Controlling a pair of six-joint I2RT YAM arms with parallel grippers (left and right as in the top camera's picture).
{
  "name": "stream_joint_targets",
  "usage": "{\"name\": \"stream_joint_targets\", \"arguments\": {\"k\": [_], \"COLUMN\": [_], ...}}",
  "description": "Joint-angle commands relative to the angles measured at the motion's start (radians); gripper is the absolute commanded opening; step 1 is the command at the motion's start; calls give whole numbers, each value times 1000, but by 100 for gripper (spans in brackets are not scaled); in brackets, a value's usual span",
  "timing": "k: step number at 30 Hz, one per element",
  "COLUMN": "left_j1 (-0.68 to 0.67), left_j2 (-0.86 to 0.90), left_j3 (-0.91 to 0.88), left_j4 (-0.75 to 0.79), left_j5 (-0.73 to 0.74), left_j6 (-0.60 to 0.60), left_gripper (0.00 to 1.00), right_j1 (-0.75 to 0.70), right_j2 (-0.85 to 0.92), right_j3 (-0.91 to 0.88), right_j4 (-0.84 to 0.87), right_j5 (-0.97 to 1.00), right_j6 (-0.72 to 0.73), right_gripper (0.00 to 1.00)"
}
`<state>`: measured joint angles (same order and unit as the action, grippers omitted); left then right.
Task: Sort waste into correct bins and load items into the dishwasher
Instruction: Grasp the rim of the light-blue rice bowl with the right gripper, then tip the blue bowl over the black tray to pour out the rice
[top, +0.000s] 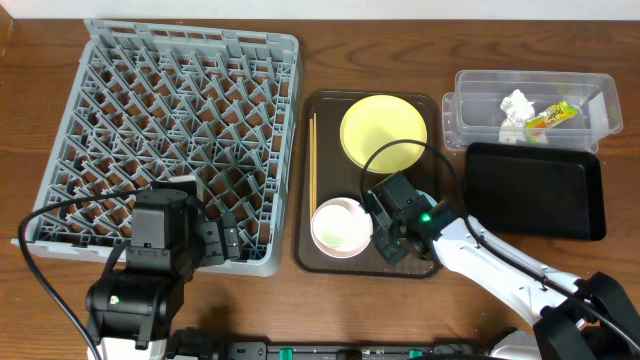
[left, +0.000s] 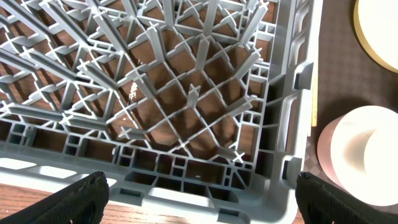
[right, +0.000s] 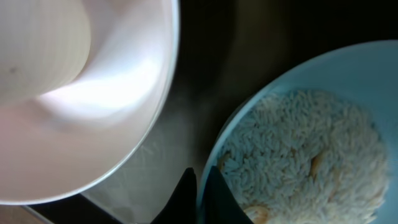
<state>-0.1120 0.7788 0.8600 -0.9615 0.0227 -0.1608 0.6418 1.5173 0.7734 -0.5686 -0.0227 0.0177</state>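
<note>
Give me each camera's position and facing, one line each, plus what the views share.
Overhead: above the table, facing straight down; rack, brown tray, both arms show.
Left wrist: on the left arm, facing down into the rack's corner; open left hand frames it.
Right wrist: on the right arm, close above the blue bowl; right hand shut on its rim.
Shared: the pink bowl, in all three.

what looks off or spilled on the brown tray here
Nothing is spilled. One oddity: the light blue bowl on the brown tray holds a heap of white rice, and the right gripper is shut on its rim. A tilt could scatter it.
</note>
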Motion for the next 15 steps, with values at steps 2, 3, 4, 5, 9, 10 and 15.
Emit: {"name": "stream_joint_targets", "arguments": {"k": [2,3,4,5,9,10,15], "left_j1": [4,4,4,4,4,4,4], "left_j2": [-2,-2,-2,-2,-2,-2,-2], "left_j3": [20,20,20,20,20,20,20], "left_j4": [1,1,1,1,1,1,1], "left_j5": [-8,-8,-8,-8,-8,-8,-8], "left_j6": [-9,-9,-9,-9,-9,-9,-9], "left_gripper": [96,96,96,96,96,96,96], "right_j1": [5,4,2,-4,-73,-120,-340], "right_j2": [-21,-30,-45,-63,-149,-175,-210], "right_j3": [32,39,52,71,191,229,287], "right_j4": [-6,-8,-12,-23,-118,-143,-179], "right_j5": [-8,-8,-8,-13,-39,-66,-234], "right_j6": [38,38,38,39,64,64,64], "right_gripper": [1,1,1,1,1,1,1]}}
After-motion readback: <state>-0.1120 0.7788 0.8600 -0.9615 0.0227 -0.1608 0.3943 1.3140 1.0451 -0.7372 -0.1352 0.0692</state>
